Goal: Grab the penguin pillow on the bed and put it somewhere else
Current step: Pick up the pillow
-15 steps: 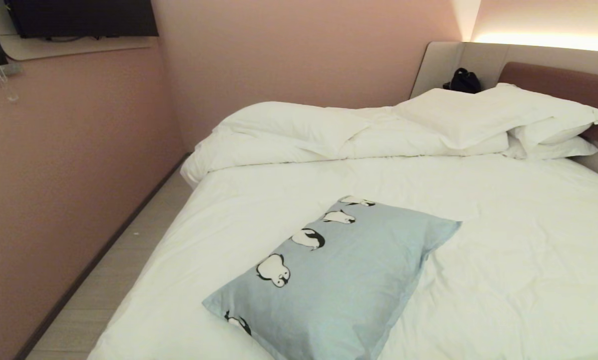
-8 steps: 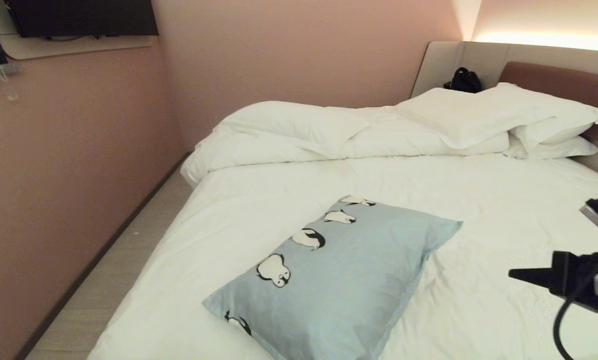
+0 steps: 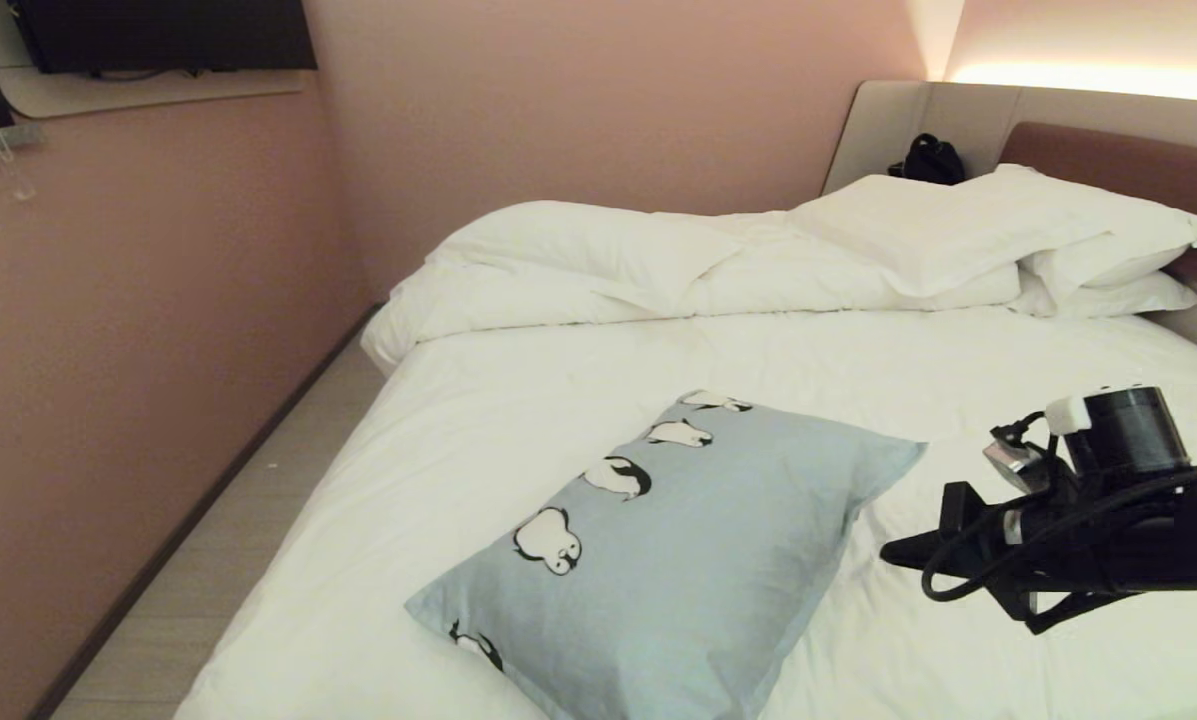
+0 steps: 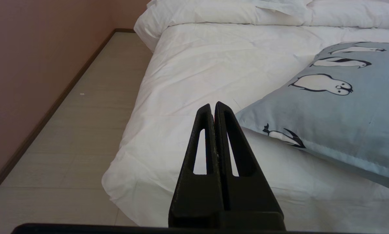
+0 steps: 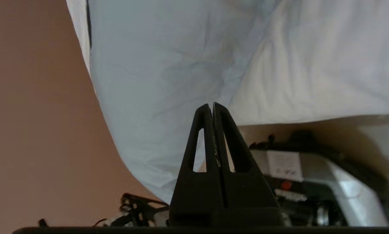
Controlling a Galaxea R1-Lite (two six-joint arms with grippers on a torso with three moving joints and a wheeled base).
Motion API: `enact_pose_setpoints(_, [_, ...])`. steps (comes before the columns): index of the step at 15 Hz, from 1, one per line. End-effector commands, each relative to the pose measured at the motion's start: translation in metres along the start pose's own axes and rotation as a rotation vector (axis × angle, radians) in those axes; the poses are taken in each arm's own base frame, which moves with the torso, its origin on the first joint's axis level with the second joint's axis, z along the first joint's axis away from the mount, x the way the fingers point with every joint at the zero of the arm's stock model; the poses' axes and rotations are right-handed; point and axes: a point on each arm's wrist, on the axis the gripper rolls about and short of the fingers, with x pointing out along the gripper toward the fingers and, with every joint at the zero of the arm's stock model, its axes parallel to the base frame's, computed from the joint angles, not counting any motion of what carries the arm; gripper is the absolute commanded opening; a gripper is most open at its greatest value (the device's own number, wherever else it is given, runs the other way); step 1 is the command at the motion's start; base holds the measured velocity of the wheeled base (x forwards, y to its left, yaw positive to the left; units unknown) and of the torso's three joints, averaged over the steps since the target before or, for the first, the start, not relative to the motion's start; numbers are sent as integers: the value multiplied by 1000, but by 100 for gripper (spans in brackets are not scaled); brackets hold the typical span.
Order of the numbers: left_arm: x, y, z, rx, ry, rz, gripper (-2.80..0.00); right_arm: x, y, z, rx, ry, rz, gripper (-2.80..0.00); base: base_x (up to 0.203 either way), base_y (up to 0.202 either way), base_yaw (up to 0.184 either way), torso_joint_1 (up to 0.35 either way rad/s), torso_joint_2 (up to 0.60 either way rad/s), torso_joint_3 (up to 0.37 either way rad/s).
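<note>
- Pale blue-grey penguin pillow [image 3: 673, 555]: lying flat on the bed [image 3: 578, 400].
- Right gripper [image 3: 893, 552]: clenched empty, just beside the pillow's edge.
- Left gripper [image 4: 213, 105]: clenched empty, near the bed's corner.

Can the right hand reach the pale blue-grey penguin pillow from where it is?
Probably yes. The right hand hangs over the white bed sheet beside the pale blue-grey penguin pillow, pointing toward it, with nothing between them. Its fingers are shut, so it must open first.
</note>
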Motion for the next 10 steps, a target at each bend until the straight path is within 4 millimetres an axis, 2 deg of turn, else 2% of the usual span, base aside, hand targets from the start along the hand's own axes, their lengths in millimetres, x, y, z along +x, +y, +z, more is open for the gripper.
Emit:
enact_pose_setpoints(1, [0, 0, 0, 0, -1, 0, -280, 17, -6, 2, 87, 22, -15, -280, 0, 0, 0, 0, 0, 0])
enact_pose_setpoints(3, [0, 0, 0, 0, -1, 1, -280, 26, -9, 1, 84, 14, -46, -280, 0, 0, 0, 0, 0, 0])
enact_pose_setpoints(4, [0, 0, 0, 0, -1, 0, -280, 29, -11, 0, 85, 16, -61, 0, 0, 0, 0, 0, 0, 0])
enact_pose_setpoints(10, [0, 0, 0, 0, -1, 0, -280, 43, -17, -5, -26, 59, -97, 0, 0, 0, 0, 0, 0, 0])
